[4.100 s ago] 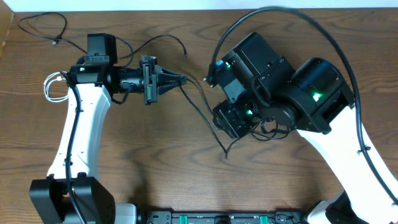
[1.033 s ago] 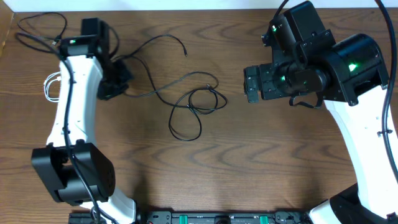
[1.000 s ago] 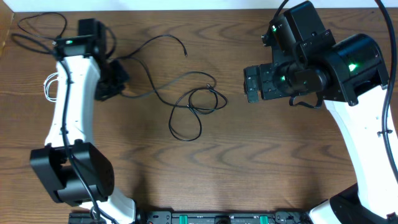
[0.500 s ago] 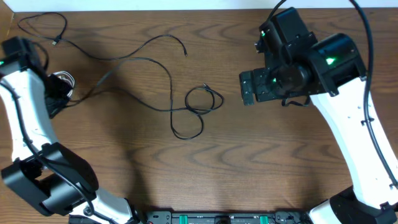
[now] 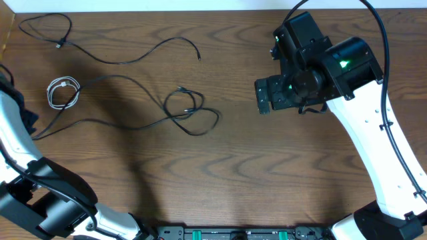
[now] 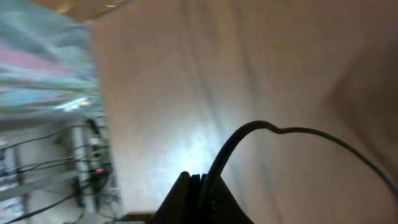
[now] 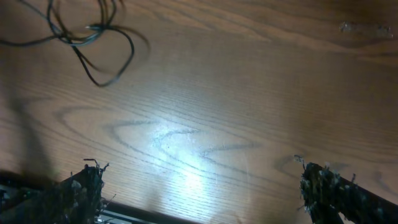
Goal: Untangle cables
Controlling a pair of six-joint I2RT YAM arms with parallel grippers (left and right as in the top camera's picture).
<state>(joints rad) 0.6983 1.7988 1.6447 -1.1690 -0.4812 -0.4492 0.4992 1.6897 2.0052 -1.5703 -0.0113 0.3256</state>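
Cables, overhead view: the long black cable (image 5: 100,122) runs from the far left edge of the table (image 5: 267,173) toward the middle and ends in a crossed loop (image 5: 215,119) with its plug inside. The second black cable (image 5: 167,40) lies loose along the far left. The white cable (image 5: 51,93) sits coiled at the left, just beside the long one. The left arm (image 5: 15,143) is at the left edge of the frame and its claw is out of sight there. The right claw (image 5: 270,105) hangs right of the loop, well apart from it.

Left wrist view (blurred): the left claw (image 6: 198,186) is clenched on the long black cable (image 6: 249,126), which arches up and away to the right. The camera looks past the table edge to clutter below.

Right wrist view: the right claw (image 7: 200,171) is spread wide and holds nothing. The loop (image 7: 132,55) lies far left on bare table (image 7: 261,93).

Risks, as judged:
- Nothing anchors the loop, so more pull from the left may cinch the crossing into a knot instead of opening it.
- The left claw is at the table edge, so the cable could drag off the table.
- The slack strand may snag and sweep the white cable.
- A thin cable under tension can slip from the clenched claw.
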